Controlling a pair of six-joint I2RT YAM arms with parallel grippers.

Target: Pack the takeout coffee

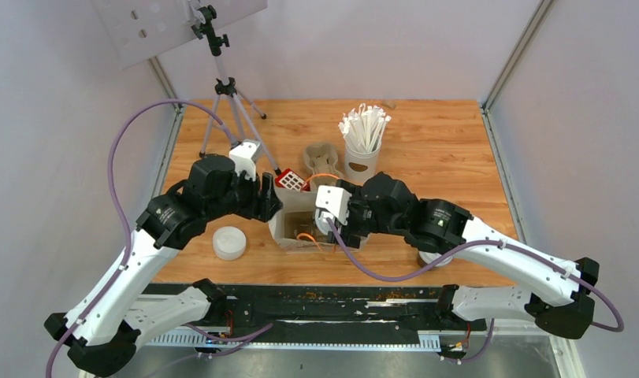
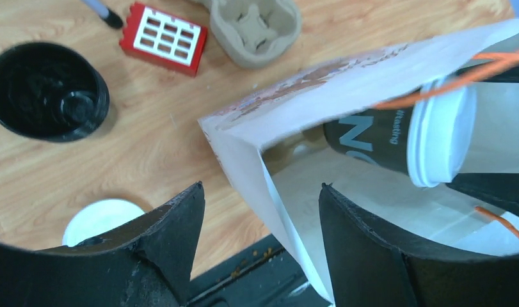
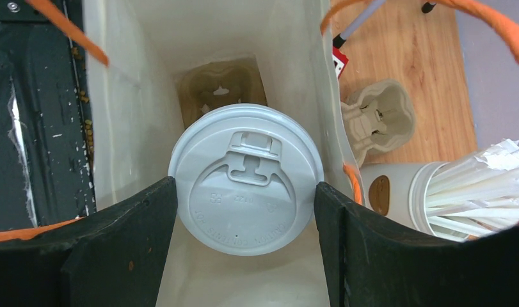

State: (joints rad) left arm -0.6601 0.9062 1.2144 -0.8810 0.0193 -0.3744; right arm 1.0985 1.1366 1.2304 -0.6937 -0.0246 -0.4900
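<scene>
Alignment decides this step, I judge. Nearest the arms' bases, a white round lid (image 1: 229,242) lies on the wooden counter (image 1: 458,157), left of the tall white paper bag (image 2: 256,128); I cannot tell what is under it. The left gripper (image 2: 262,189) stands wide at the bag's far left corner, the paper edge between its fingers but not pinched, so the bag probably has no support. Inside the bag, the right gripper (image 3: 245,187) clasps the dark grey paper cup with a flat white lid (image 2: 372,144) from both sides, above the beige pulp tray (image 3: 208,86) on the bag's floor. The cup should go down slowly and straight, centred over one socket, and be let go only once seated. The walls stand close, and the orange cord handles (image 3: 71,38) loop near enough to snag on the way out. Beyond the bag are a red block (image 1: 292,181), a second pulp tray (image 1: 322,157) and a white cup of paper-wrapped sticks (image 1: 363,153).
</scene>
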